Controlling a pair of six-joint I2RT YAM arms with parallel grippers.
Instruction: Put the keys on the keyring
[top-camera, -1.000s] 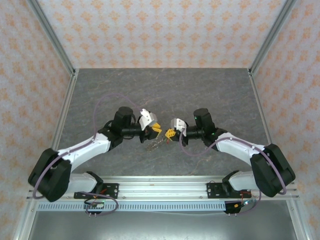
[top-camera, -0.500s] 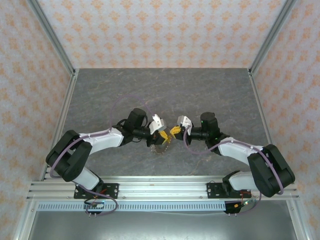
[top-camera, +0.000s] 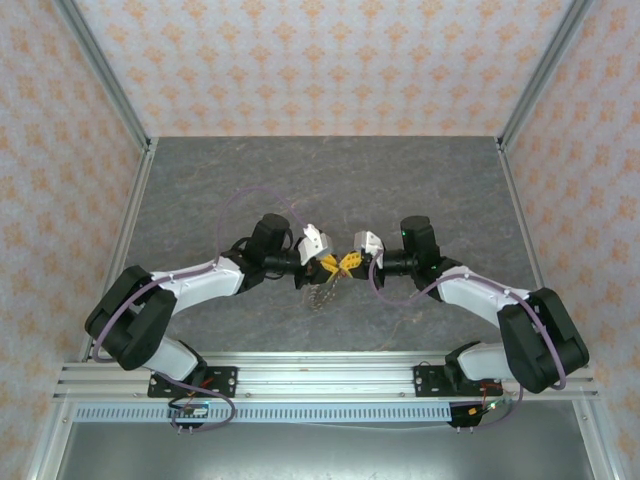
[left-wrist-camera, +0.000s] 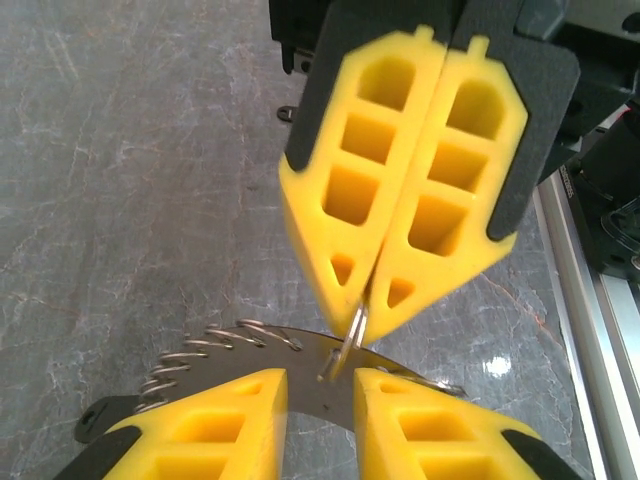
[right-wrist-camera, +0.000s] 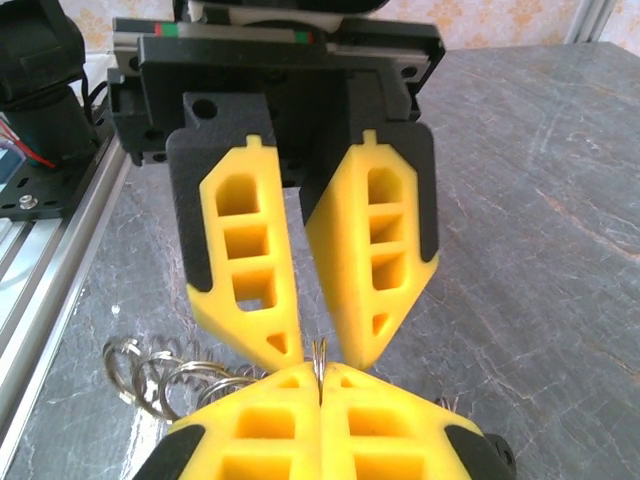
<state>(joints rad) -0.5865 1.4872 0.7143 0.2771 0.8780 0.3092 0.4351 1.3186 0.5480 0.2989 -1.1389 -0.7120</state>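
The left fingers (top-camera: 327, 264) are part open and empty near the jagged brownish-grey metal keyring (left-wrist-camera: 300, 353). The right fingers (right-wrist-camera: 320, 378), shut on a thin silvery wire (left-wrist-camera: 352, 335), meet its rim.

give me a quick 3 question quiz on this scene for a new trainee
1. True or false: the right gripper is wide open.
2. The left gripper holds: A) a cup B) the keyring C) nothing
3. Fill in: the right gripper pinches a thin metal piece at its ____.
Key: 1 false; 2 C; 3 fingertips.
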